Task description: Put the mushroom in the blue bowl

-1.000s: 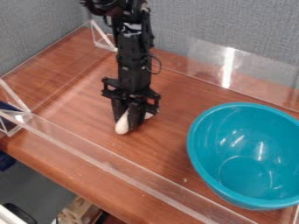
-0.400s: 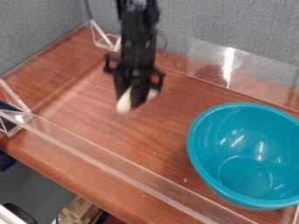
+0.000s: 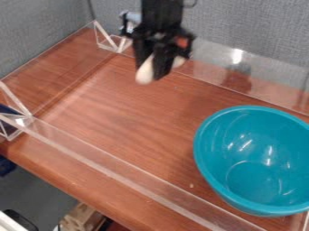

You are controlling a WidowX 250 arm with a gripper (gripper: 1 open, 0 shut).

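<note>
- Above the far part of the brown wooden tabletop (image 3: 108, 108), inside the clear acrylic fence (image 3: 72, 149): the black robot gripper (image 3: 154, 72) hangs pointing down, well clear of the wood.
- Tool state: jaws pressed together on the small cream-white toy mushroom (image 3: 146, 69); the pale stem shows between and below the dark fingers. The orange-red cap is partly visible, a blurred patch between the fingers.
- Mushroom's place: in the air, held, over the back of the table, touching nothing but the gripper.
- Large round teal-blue plastic bowl (image 3: 259, 158) sits at the near right corner, empty, glossy inside, well apart from the gripper.
- Handling, as a judgement: the mushroom looks light and stiff, a hollow or foam toy; the hold shows no sag. The rounded, smooth stem could slip or twist in a narrow pinch, so a grip across the thick stem, as now, seems the soundest place.
- Not fragile by the look of it; a short drop into the bowl should do no harm, though it may roll on the slick inside.
- Step in hand, judged: carrying; the move across to the bowl is not yet done.
</note>
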